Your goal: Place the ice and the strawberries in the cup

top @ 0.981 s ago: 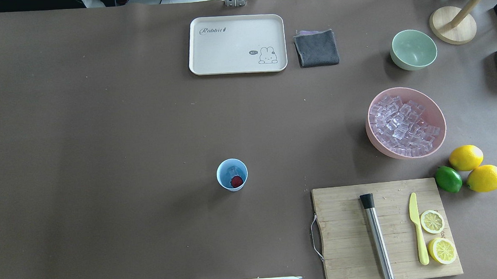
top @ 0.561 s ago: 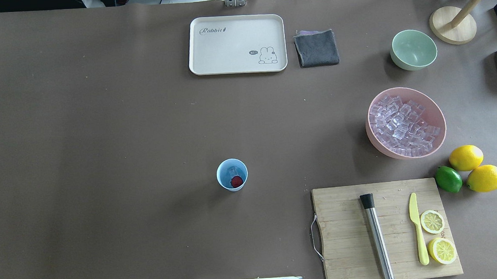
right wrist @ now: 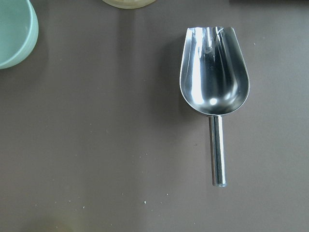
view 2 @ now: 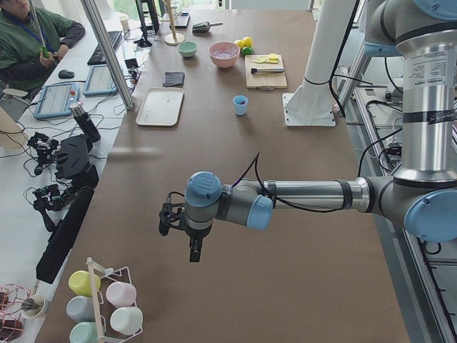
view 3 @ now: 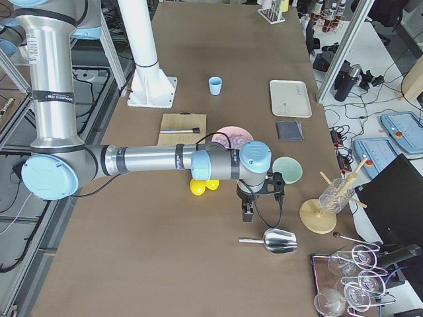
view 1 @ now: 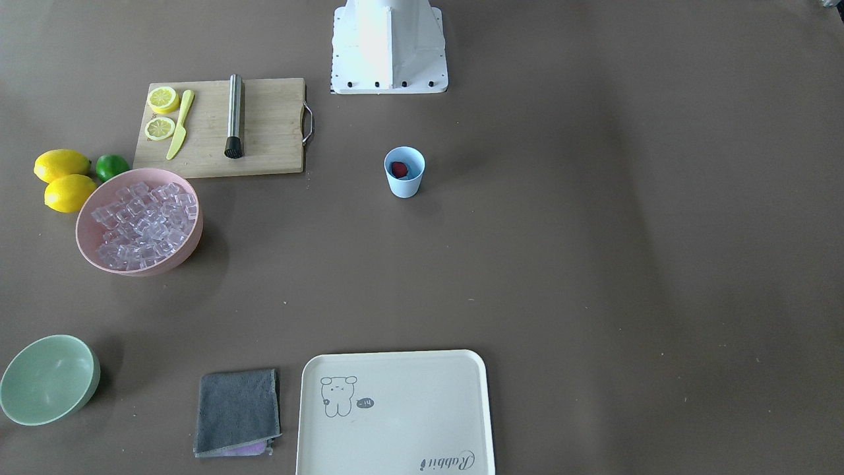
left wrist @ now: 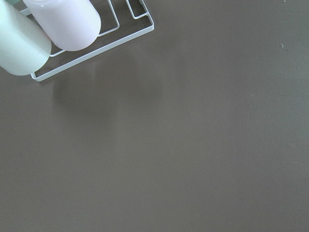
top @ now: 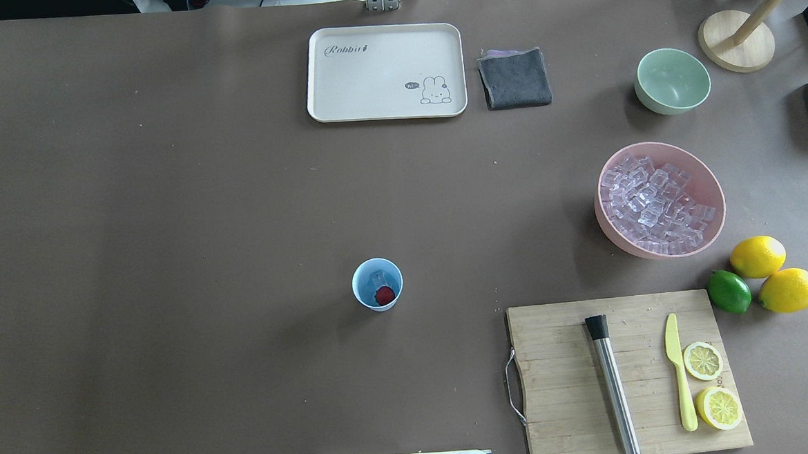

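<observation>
The light blue cup (top: 377,284) stands upright near the table's middle; it also shows in the front view (view 1: 404,172). Inside it lie the red strawberry (top: 385,296) and a clear ice piece (top: 377,278). Many more ice cubes (top: 655,203) fill the pink bowl (top: 710,190) at the right. My left gripper (view 2: 194,251) hangs over bare table far to the left, near a cup rack; I cannot tell if it is open or shut. My right gripper (view 3: 248,211) hangs far right, above a metal scoop (right wrist: 215,72); I cannot tell its state either.
A pale green bowl (top: 673,80), a tray (top: 387,110) and a grey cloth (top: 514,78) sit at the back. A cutting board (top: 564,384) holds a muddler, a knife and lemon halves. Two lemons and a lime (top: 728,291) lie beside it. The cup rack (view 2: 107,300) stands far left.
</observation>
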{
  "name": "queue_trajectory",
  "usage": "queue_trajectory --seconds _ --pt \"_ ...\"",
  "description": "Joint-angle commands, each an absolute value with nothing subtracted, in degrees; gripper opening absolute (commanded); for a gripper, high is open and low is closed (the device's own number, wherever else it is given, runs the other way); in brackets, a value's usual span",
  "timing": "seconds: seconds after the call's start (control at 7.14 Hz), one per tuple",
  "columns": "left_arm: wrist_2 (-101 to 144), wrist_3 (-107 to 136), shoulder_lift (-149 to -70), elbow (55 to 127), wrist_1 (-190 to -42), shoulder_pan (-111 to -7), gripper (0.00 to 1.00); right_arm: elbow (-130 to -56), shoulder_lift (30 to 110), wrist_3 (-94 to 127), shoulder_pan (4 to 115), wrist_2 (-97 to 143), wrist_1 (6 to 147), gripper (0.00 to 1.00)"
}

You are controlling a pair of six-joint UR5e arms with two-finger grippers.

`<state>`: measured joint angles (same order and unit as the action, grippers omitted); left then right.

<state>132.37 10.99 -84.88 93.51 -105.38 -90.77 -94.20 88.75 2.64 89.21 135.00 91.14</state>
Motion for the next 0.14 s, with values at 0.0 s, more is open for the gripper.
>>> queue_trajectory --seconds 0.0 --pt "132.4 11.0 -85.0 93.5 -105.4 -90.7 0.98 -94.2 88.7 2.6 89.2 134.9 91.1 1.00"
